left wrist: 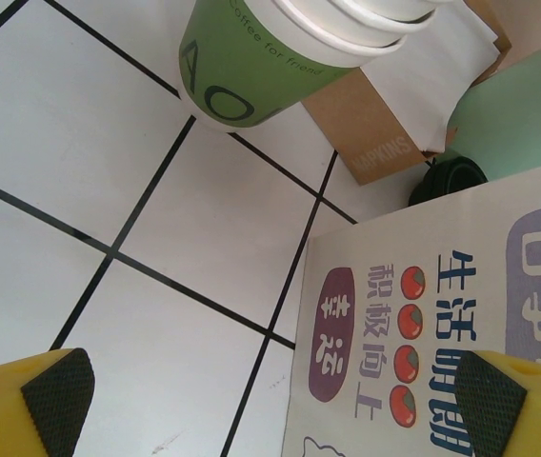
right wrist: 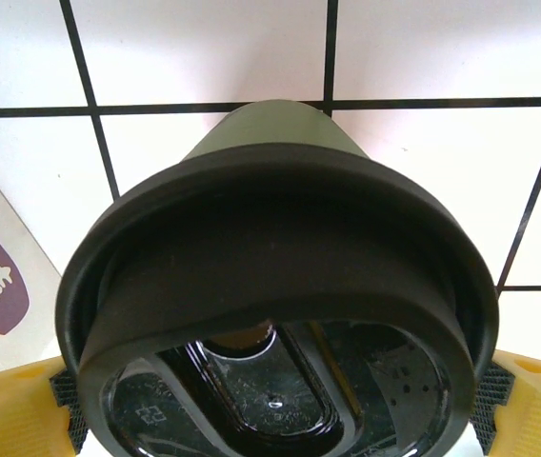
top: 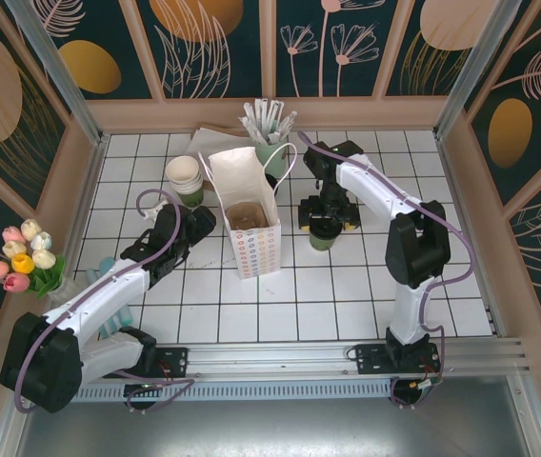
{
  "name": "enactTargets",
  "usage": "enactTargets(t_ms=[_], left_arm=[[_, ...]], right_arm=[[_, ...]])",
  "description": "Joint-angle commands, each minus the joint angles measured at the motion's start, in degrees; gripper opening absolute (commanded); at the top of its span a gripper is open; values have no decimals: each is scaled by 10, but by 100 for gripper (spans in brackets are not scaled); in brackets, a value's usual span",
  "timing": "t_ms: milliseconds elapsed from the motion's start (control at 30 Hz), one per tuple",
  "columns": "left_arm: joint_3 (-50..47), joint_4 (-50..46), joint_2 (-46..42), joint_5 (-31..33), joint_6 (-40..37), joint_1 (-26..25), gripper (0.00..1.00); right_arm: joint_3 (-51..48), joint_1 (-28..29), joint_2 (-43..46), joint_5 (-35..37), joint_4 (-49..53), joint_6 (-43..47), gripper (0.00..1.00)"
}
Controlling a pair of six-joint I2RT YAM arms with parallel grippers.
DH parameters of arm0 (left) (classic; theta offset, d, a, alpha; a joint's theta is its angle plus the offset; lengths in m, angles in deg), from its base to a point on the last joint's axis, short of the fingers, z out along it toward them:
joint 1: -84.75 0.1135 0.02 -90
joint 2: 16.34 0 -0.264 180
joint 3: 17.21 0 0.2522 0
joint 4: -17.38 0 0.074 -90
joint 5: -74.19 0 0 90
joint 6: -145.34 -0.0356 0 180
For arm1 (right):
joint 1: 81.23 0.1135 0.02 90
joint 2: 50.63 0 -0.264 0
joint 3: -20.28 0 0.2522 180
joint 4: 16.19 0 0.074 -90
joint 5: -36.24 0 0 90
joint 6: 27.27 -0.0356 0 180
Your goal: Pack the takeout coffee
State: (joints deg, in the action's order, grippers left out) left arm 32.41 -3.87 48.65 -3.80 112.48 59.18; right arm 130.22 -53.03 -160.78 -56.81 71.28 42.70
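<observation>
White tiles with dark grout lines cover the counter (top: 204,314), fenced by wooden-framed floral panels. An open paper bag (top: 251,243) stands upright mid-counter, mouth up, which suits it as the place for the drink to go.

The takeout coffee (top: 324,238) stands upright on the tiles just to the right of the bag, its black lid (right wrist: 280,286) already seated on the green cup. The right end effector (top: 326,217) sits over it with its jaws spread to their widest, one yellow finger either side of the lid's rim. It grips nothing yet, and I cannot tell whether the pads (right wrist: 61,390) touch the rim. Bracketing the cup like this looks like the set-up for closing on it and lifting it across.

The left end effector (top: 197,221) waits close against the bag's left side, also fully spread and empty, one finger in front of the printed panel in the wrist view. It is probably there to steady the light bag during loading.

A stack of lidless cups (top: 185,179) stands behind and left of the bag, and a mint holder of sticks (top: 270,143) just behind it.
</observation>
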Motion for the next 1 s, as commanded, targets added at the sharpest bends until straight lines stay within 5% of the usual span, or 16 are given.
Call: enactTargets(t_ms=[0,967], left_arm=[[-6,6,-5,-3,3,-2,98],[-5,8,0,-1,-1,-2,99]], right_arm=[[-6,-3,-9,-2,3,0,99],[31,-7,-37,8,32,5,99]])
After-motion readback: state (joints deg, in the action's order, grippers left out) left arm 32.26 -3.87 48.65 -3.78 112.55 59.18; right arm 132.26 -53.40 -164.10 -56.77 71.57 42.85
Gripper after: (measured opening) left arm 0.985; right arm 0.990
